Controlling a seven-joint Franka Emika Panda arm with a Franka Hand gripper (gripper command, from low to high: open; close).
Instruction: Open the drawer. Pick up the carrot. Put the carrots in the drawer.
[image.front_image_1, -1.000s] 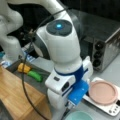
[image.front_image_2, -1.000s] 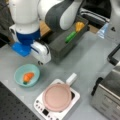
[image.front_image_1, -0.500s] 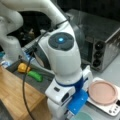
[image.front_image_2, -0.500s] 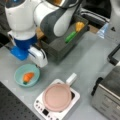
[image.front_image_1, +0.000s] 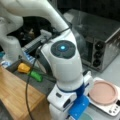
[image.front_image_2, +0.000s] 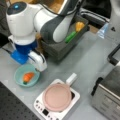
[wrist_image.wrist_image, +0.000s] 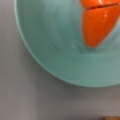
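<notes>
**Arm over the bowl, carrot not yet picked**

I see the drawer (image.front_image_2: 65, 47) pulled open in both front views, upper centre of this frame, dark grey tray. Inside it lie a green toy vegetable (image.front_image_2: 70, 36) and a yellow toy piece (image.front_image_2: 79, 25), touching end to end.

The carrot (image.front_image_2: 28, 77) sits in a teal bowl (image.front_image_2: 18, 75) at lower left, on the grey table (image.front_image_2: 87, 60). Wrist view shows the carrot's orange tip at upper right, bowl rim curving below it.

The gripper (image.front_image_2: 41, 68) hangs at the bowl's right edge, just beside the carrot; I can't tell whether the fingers are spread or closed. Nothing visibly held.

A white hotplate with a pink pan (image.front_image_2: 58, 97) is at bottom centre, a silver toaster oven (image.front_image_2: 108, 97) at lower right.
</notes>
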